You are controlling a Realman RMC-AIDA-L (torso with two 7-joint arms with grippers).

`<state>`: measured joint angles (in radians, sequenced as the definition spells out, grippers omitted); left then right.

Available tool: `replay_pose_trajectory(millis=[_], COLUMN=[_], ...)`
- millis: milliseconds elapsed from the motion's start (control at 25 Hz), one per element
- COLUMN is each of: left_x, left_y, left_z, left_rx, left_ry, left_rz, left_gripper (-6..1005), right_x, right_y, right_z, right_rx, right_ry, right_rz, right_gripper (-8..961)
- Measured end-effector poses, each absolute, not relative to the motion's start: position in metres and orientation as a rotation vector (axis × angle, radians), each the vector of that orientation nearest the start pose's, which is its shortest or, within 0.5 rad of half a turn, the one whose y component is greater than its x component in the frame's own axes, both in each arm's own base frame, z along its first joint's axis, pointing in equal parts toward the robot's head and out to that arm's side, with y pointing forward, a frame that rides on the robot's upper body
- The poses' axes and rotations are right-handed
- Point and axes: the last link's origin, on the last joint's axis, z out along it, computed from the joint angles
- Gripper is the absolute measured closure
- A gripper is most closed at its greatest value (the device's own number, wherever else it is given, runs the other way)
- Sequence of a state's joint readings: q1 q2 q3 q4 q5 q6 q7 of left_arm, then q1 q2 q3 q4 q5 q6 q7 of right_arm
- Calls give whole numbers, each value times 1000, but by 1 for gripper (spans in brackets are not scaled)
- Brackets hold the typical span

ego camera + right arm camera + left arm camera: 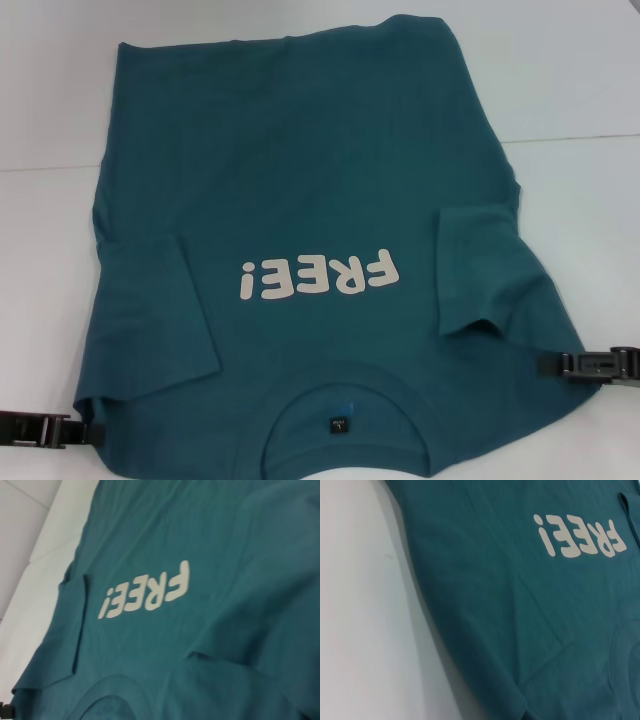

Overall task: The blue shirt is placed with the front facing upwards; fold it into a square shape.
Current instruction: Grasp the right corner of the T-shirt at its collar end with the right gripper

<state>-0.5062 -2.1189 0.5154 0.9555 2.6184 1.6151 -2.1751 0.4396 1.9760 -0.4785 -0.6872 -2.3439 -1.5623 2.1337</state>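
Between both end effectors, left (85, 432) and right (548, 366), grip unclear, lies the blue shirt (310, 200).

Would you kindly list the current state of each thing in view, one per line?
Dark teal-blue cotton T-shirt: flat on the table, front up, both sleeves folded inward, collar nearest the robot.
White table: bears the shirt.
Left gripper: at the shirt's near left corner, on the cloth edge.
Right gripper: at the shirt's near right edge, on the cloth.
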Motion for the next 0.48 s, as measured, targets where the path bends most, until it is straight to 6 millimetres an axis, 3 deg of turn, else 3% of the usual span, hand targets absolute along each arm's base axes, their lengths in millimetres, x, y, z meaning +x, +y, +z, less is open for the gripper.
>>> replay_pose_trajectory(millis=[480], left_x=[-321], left_y=[305], left_z=[32], left_rx=[-2363], left_ry=[-1639], left_rz=[-87], left_gripper=[970], right_x=[374], right_y=[280], right_z=[76], right_rx=[-2107], right_ry=[1803], right_rz=[416], right_gripper=[8])
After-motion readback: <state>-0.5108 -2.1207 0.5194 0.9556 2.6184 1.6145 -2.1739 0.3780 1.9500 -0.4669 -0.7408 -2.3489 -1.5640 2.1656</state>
